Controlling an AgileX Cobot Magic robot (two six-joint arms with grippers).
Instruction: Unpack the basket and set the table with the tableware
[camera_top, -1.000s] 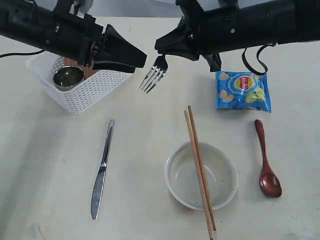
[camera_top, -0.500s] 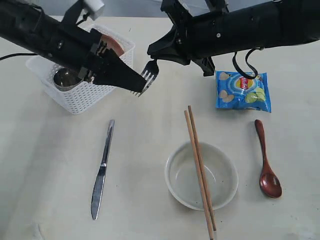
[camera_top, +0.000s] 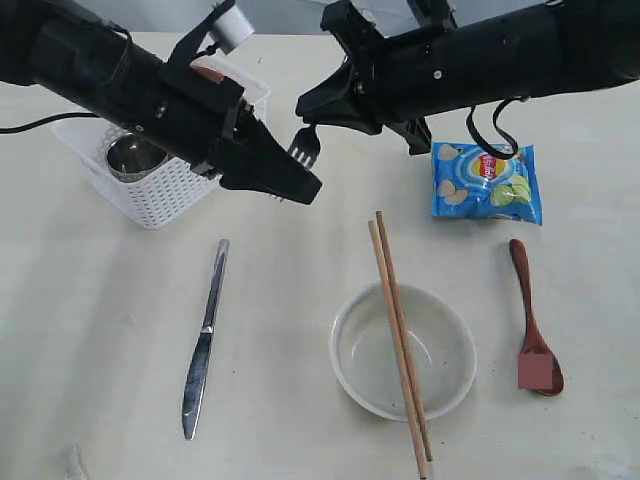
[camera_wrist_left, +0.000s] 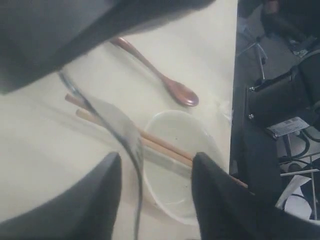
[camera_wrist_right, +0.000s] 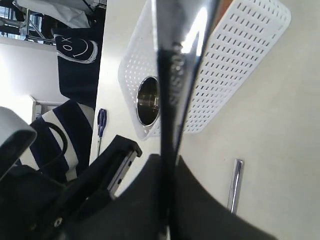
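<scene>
My right gripper (camera_top: 318, 118) is shut on the handle of the steel fork (camera_top: 304, 146) and holds it in the air between the basket and the chips bag. The left gripper (camera_top: 288, 186) has come around the fork's tines. In the left wrist view the fork (camera_wrist_left: 125, 135) hangs between its two dark fingers (camera_wrist_left: 95, 200), which stand apart and do not touch it. The white basket (camera_top: 150, 195) holds the steel cup (camera_top: 135, 155) and a reddish-brown plate (camera_top: 208, 72). On the table (camera_top: 100, 300) lie the knife (camera_top: 205, 340), the bowl (camera_top: 440, 385) with chopsticks (camera_top: 398, 330) across it, and the wooden spoon (camera_top: 532, 320).
A blue chips bag (camera_top: 487, 180) lies at the right, just above the spoon. Both black arms cross the back of the table. In the right wrist view the basket (camera_wrist_right: 235, 65), the cup (camera_wrist_right: 147, 100) and the knife (camera_wrist_right: 235, 185) show past the fork handle (camera_wrist_right: 177, 75).
The left gripper has swung right and down from the basket to the fork's tines and its jaws have narrowed. The right gripper, with the fork, shifted slightly left and now holds still.
</scene>
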